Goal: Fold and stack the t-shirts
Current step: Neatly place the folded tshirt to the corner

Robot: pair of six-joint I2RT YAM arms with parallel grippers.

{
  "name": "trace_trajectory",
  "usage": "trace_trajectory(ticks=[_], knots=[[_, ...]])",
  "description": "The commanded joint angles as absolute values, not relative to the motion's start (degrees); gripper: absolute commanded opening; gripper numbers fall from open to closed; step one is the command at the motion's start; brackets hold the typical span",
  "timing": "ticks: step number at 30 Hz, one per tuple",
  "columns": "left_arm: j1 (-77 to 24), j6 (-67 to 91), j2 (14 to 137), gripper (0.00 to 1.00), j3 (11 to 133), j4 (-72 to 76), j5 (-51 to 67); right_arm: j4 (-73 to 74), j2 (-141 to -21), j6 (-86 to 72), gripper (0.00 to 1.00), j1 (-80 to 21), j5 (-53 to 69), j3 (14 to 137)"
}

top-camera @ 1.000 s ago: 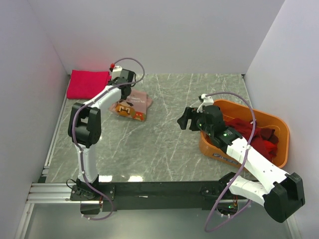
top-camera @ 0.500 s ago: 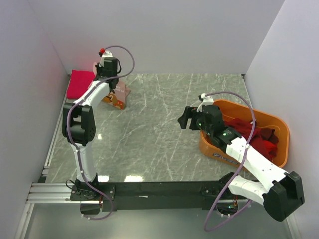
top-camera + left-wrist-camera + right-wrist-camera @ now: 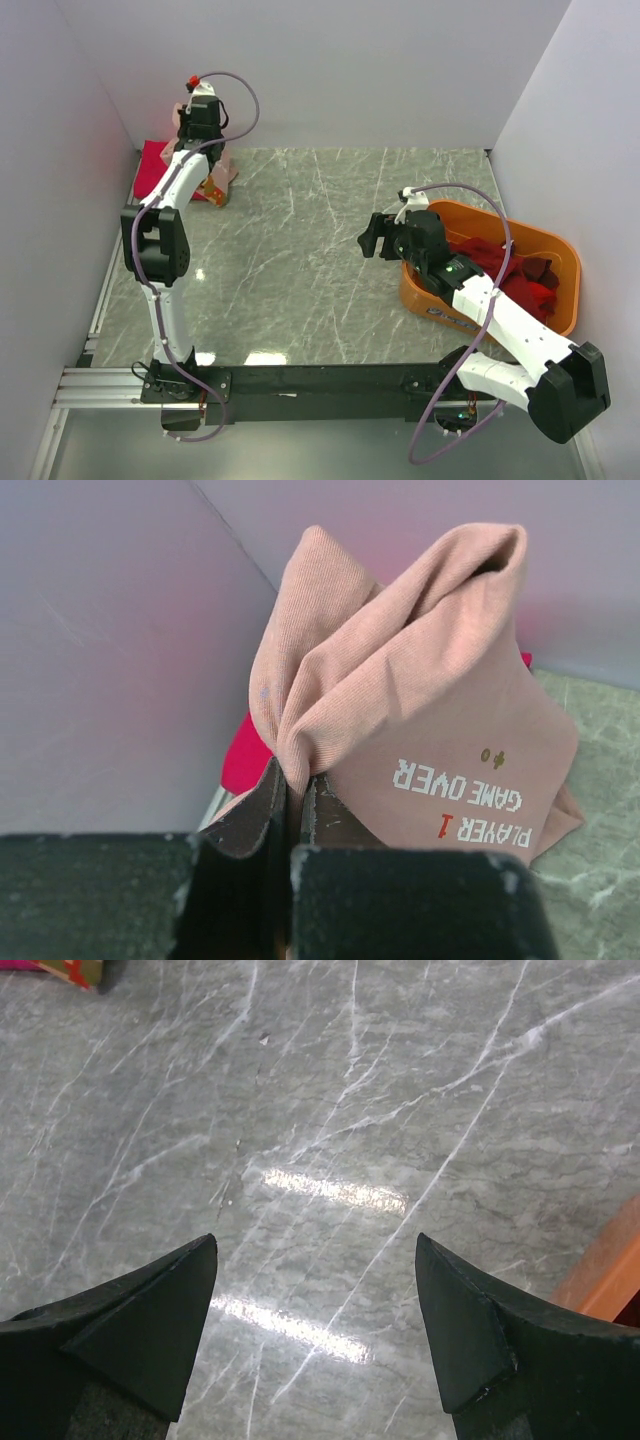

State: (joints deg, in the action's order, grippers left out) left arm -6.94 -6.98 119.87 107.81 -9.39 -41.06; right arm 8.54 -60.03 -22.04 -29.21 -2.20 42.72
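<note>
My left gripper [image 3: 295, 790] is shut on a pinch of the dusty-pink t-shirt [image 3: 420, 710], which carries small "PLAYER 1 GAME OVER" text. It hangs bunched from the jaws at the far left corner, over the edge of the folded crimson-pink t-shirt [image 3: 152, 168]. In the top view the pink shirt [image 3: 218, 178] droops below the left gripper [image 3: 200, 125]. Several dark red t-shirts [image 3: 505, 270] lie in the orange tub [image 3: 560, 255]. My right gripper [image 3: 315, 1250] is open and empty over bare table, left of the tub.
The grey marble table [image 3: 320, 260] is walled by white panels on the left, back and right. The orange tub stands at the right edge. A black rail runs along the near edge by the arm bases.
My left gripper has carried the dusty-pink shirt up and to the far left, from the table beside the crimson shirt to above its edge. The right arm has not moved.
</note>
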Motion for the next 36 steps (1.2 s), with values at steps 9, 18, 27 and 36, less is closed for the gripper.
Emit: trace_trajectory(ticks=[9,18,27,36], knots=[[-5.45,-10.02,118.04,0.01,114.26,-6.15,-38.94,10.98,-61.61,-21.27,0.86,-28.74,-4.04,43.15],[-1.41,-7.91,123.66,0.01,114.07,-6.85,-40.08,11.86,-62.84,-21.01,0.86,-28.74,-5.01,43.77],[3.60,-5.71,132.88,0.12,118.91,-8.36,-43.47,13.10,-64.77,-20.92,0.86,-28.74,-7.12,44.91],[4.31,-0.36,134.66,0.99,121.64,-8.70,-48.17,13.80,-65.75,-20.48,0.86,-28.74,-7.29,45.88]])
